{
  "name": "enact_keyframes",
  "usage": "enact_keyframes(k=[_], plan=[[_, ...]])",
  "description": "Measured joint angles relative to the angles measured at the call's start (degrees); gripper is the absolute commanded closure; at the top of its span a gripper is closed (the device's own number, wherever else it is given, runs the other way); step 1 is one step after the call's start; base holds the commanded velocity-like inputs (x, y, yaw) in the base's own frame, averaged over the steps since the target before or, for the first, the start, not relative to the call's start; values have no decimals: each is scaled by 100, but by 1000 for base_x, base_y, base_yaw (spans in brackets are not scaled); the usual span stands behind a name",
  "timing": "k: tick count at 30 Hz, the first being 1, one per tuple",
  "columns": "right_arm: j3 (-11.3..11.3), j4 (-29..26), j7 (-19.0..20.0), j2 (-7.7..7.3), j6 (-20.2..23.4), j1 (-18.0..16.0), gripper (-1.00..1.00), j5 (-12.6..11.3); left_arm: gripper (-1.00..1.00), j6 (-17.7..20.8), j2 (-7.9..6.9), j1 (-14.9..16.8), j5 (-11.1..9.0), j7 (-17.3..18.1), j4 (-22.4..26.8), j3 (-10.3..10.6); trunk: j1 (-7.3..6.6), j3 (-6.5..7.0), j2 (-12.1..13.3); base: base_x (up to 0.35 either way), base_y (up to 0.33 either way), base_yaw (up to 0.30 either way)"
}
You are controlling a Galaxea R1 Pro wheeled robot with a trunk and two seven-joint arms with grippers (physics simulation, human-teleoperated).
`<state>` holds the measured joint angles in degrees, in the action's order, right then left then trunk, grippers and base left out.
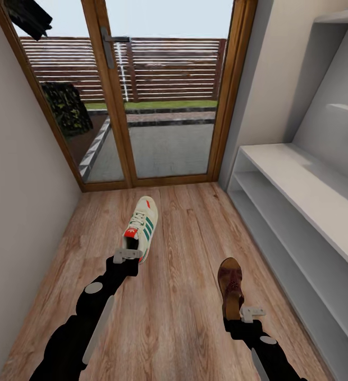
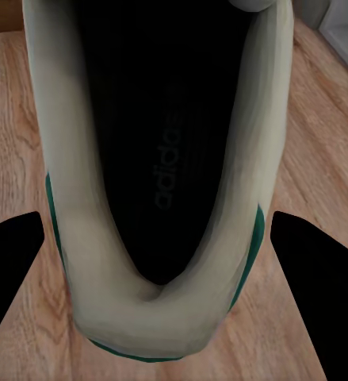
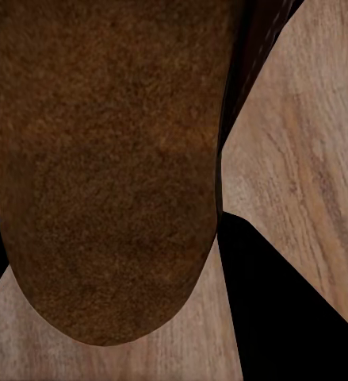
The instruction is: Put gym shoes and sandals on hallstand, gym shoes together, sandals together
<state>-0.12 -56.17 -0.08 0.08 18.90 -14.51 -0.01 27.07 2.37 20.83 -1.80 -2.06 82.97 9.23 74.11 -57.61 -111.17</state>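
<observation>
Left tool point(image 1: 127, 255) grips a gym shoe point(image 1: 142, 226); hallstand point(image 1: 306, 206) shelves bare.

Readable: "adidas" wordmark, faint grey on the dark insole of the white lace-up gym shoe with green side stripes point(image 2: 166, 182), seen in the left wrist view, running lengthwise along the footbed. Three green side stripes on same shoe in head view point(image 1: 141, 228), no legible lettering there. Red-orange tongue patch too small to read. Nothing legible on the dark-brown leather sandal point(image 1: 231, 286), the pale grey-white shoe rack point(image 1: 301, 196) or the glass door with brown wooden frame point(image 1: 116, 95).
</observation>
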Motion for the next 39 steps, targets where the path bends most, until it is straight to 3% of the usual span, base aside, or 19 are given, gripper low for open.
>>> enact_keyframes(k=[15, 29, 39], plan=[[2, 16, 0, -3, 0, 0, 100, 0, 100, 0, 0, 0, -4, 0, 0, 0, -329, 391, 602, 0, 0, 0], [0, 5, 26, -11, 0, 0, 100, -8, 100, 0, 0, -9, -4, 7, 0, 8, -330, 405, 603, 0, 0, 0], [6, -8, 26, -25, 0, 0, 100, -1, 100, 0, 0, -9, -4, 3, 0, 1, -330, 405, 603, 0, 253, -76]])
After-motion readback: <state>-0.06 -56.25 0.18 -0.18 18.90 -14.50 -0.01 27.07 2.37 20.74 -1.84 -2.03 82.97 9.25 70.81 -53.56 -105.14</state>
